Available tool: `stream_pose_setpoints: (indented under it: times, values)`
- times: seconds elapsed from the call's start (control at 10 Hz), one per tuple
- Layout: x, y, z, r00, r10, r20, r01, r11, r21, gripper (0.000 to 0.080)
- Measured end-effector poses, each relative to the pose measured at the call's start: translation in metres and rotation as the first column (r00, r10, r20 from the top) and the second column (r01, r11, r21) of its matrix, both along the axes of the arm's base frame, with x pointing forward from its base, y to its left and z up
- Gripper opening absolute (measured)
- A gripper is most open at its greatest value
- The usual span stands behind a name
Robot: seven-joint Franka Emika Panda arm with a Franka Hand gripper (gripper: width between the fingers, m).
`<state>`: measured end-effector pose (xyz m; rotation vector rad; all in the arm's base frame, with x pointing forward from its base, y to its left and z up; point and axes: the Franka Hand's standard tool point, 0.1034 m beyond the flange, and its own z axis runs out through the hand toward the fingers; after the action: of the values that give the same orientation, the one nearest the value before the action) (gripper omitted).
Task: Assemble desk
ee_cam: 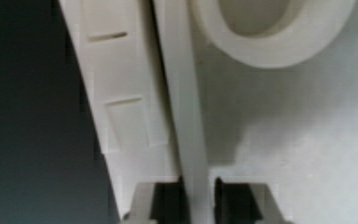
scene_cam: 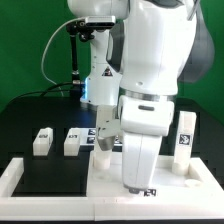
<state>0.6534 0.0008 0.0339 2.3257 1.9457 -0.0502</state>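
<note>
The desk top panel point(scene_cam: 108, 166) lies flat and white at the front of the black mat, under the arm. My gripper point(scene_cam: 148, 187) is down at its near edge. In the wrist view my gripper point(ee_cam: 201, 205) has its dark fingers point(ee_cam: 160, 203) closed on either side of a narrow white strip of the panel point(ee_cam: 186, 120). A round socket point(ee_cam: 265, 35) shows on the panel's face. Two short white legs point(scene_cam: 42, 141) point(scene_cam: 73, 143) lie at the exterior view's left, a third point(scene_cam: 104, 141) is close to the arm, and a taller one point(scene_cam: 185, 135) stands at the right.
The large white rail point(scene_cam: 28, 176) frames the mat's front and sides, and its slotted wall point(ee_cam: 126, 110) lies right beside the gripped strip. The arm's body hides the middle of the mat. A dark stand with cables point(scene_cam: 76, 60) is at the back.
</note>
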Motion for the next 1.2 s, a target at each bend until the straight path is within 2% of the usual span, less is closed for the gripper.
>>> stream_pose_setpoints:
  times: [0.2,0.3,0.4,0.5,0.6,0.7,1.2]
  values:
    - [-0.0019,-0.0023,-0.0011,1.0,0.001,-0.008,-0.001,1.0,-0.004,0.0065]
    - [-0.0019,-0.0028,-0.0011,1.0,0.0,-0.008,0.0,1.0,-0.004,0.0154]
    - [-0.002,-0.0033,-0.0012,1.0,-0.001,-0.008,0.0,1.0,-0.004,0.0338]
    - [-0.002,-0.0036,-0.0014,1.0,-0.001,-0.008,0.001,1.0,-0.004,0.0338]
    - [-0.0021,-0.0039,-0.0014,1.0,-0.001,-0.008,0.001,1.0,-0.004,0.0509]
    - [-0.0021,-0.0042,-0.0015,1.0,-0.002,-0.008,0.002,1.0,-0.004,0.0615]
    - [-0.0021,-0.0053,-0.0015,1.0,-0.004,-0.008,0.003,1.0,-0.004,0.0648]
